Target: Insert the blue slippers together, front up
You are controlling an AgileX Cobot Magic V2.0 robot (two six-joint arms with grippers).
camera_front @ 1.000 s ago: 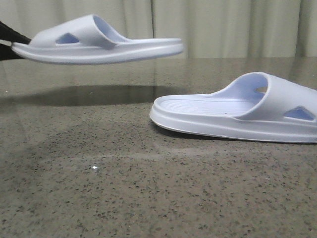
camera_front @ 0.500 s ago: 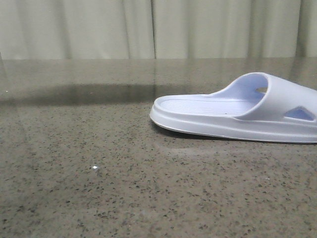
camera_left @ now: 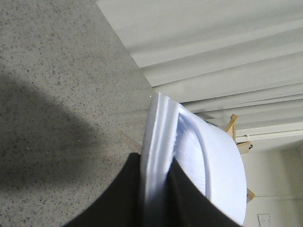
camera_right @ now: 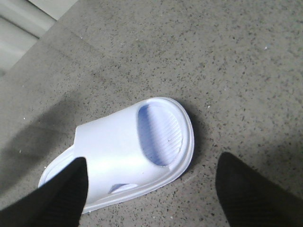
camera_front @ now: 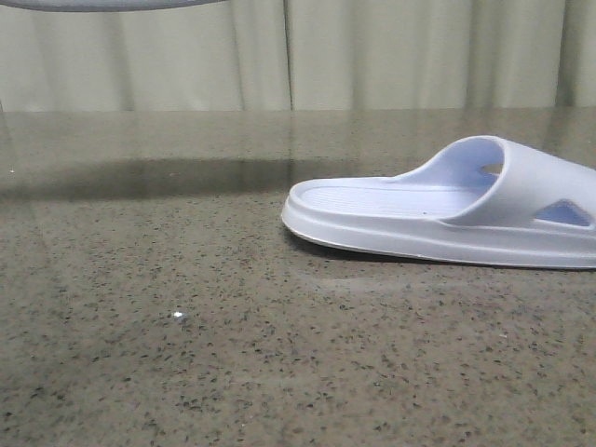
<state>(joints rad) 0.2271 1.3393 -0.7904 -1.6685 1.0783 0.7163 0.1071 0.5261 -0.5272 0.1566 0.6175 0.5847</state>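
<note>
The speckled stone desk (camera_front: 186,354) fills the lower three quarters of the front view, with a pale curtain (camera_front: 372,56) behind its far edge. The whole left and near part of the desk lies bare.

One blue slipper (camera_front: 447,209) lies sole-down at the right of the front view. Its long axis runs left to right, its heel end at centre frame and its strap and toe end toward the right edge, where it is cut off. In the right wrist view this slipper (camera_right: 128,151) sits at lower centre, between the two dark fingers (camera_right: 251,194) of the right gripper (camera_right: 151,198), whose jaws are spread wide and touch nothing.

The second slipper (camera_left: 189,161) is clenched by its edge between the jaws of the left gripper (camera_left: 156,198), lifted clear of the desk and held roughly level. In the front view only a thin sliver of its sole (camera_front: 102,4) shows along the top left edge.
</note>
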